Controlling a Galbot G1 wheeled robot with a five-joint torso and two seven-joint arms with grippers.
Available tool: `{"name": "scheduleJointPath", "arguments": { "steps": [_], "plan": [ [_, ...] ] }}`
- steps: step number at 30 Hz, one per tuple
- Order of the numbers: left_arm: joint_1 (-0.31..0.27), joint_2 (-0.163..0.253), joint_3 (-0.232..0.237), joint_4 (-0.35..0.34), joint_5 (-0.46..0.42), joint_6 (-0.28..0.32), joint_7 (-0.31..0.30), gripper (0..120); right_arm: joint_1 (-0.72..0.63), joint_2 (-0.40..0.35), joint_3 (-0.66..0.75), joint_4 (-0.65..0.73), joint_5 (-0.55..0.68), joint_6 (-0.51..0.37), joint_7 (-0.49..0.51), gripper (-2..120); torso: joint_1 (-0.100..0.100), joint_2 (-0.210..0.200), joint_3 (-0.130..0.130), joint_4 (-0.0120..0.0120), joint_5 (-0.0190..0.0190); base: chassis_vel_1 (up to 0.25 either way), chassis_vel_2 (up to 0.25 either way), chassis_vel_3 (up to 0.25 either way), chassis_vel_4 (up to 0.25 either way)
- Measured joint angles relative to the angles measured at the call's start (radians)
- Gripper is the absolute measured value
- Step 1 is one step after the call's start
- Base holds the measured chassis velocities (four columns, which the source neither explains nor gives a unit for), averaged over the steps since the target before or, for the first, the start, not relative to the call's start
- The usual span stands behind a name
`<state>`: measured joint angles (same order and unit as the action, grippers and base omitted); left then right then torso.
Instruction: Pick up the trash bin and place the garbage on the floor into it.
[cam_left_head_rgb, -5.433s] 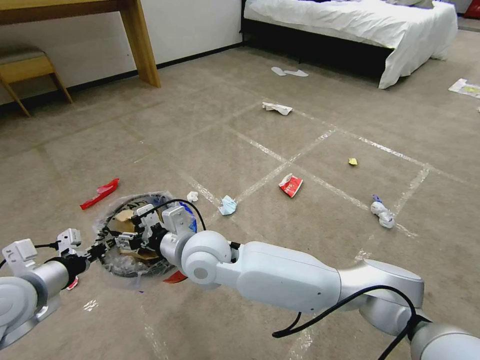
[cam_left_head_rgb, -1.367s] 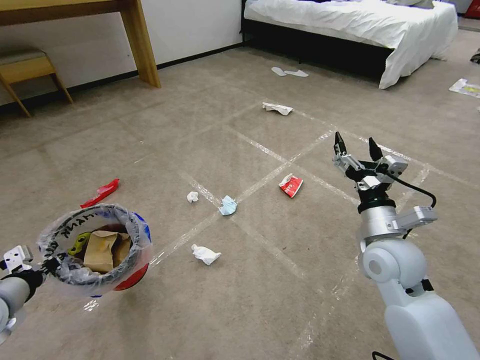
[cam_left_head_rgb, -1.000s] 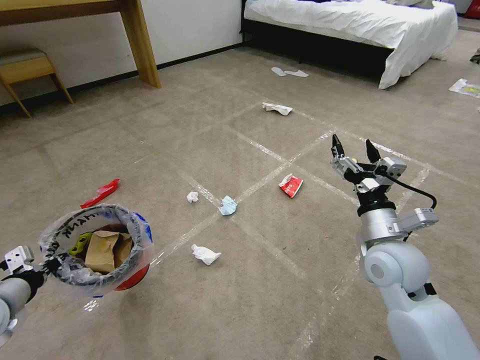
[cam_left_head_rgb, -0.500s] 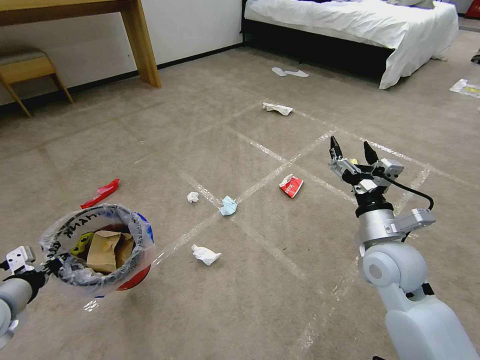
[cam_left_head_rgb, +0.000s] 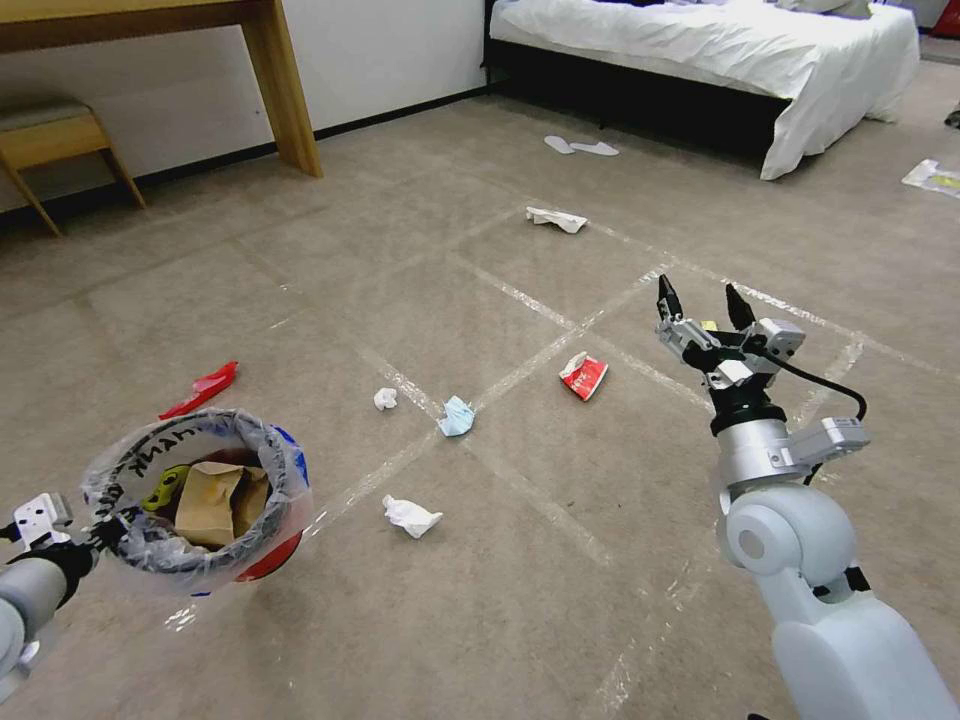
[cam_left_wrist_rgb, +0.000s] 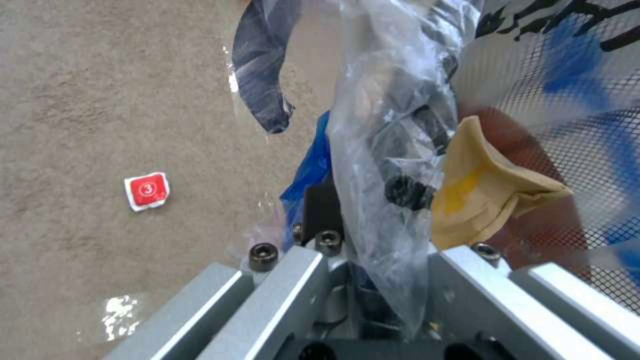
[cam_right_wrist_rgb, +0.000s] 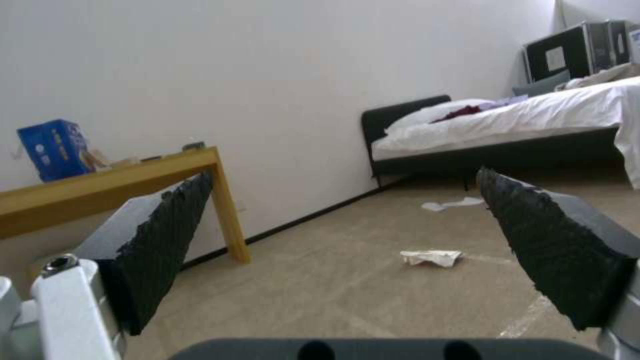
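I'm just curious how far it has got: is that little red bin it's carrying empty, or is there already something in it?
Not empty. The trash bin, held off the floor by the left gripper, already holds a brown paper bag and a yellow scrap.

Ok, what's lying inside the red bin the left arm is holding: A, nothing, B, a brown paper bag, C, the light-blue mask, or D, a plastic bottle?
B: the brown paper bag sits inside the trash bin, which the left pincer holds by its rim.

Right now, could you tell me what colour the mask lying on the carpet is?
Light blue; the mask shows best in the head view.
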<state>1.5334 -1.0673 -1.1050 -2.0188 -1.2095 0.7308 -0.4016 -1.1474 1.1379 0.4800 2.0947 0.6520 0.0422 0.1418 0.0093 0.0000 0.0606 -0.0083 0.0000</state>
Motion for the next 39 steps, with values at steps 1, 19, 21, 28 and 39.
{"name": "scheduleJointPath", "arguments": {
  "steps": [1, 19, 21, 28, 39],
  "plan": [
    [0.002, 0.000, -0.001, -0.001, 0.000, 0.000, 0.000, 0, 0.006, -0.007, -0.011, -0.006, 0.000, -0.001, 0.000, 100, 0.000, 0.000, 0.000, -0.0001, 0.0001, -0.036, 0.038, 0.020, -0.059],
    [0.045, -0.023, -0.063, -0.021, 0.006, -0.002, 0.004, 0, 0.482, 0.049, -0.550, -0.293, 0.734, -0.479, 0.483, 100, 0.000, 0.000, 0.000, 0.0003, -0.0005, 0.000, 0.000, 0.000, 0.000],
    [0.053, -0.027, -0.070, -0.024, 0.012, -0.004, 0.009, 0, 0.504, 0.094, -0.570, -0.327, 0.794, -0.523, 0.539, 100, 0.000, 0.000, 0.000, 0.0004, -0.0003, 0.000, 0.000, 0.000, 0.000],
    [0.074, -0.042, -0.097, -0.024, 0.035, -0.012, 0.021, 0, 0.521, 0.256, -0.598, -0.572, 0.882, -0.609, 0.713, 100, 0.000, 0.000, 0.000, 0.0000, -0.0003, 0.000, 0.000, 0.000, 0.000],
    [0.076, -0.057, -0.107, -0.010, 0.059, -0.017, 0.034, 0, 0.459, 0.371, -0.528, -0.733, 0.857, -0.626, 0.739, 100, 0.000, 0.000, 0.000, 0.0000, -0.0003, 0.000, 0.000, 0.000, 0.000]
  ]
}}
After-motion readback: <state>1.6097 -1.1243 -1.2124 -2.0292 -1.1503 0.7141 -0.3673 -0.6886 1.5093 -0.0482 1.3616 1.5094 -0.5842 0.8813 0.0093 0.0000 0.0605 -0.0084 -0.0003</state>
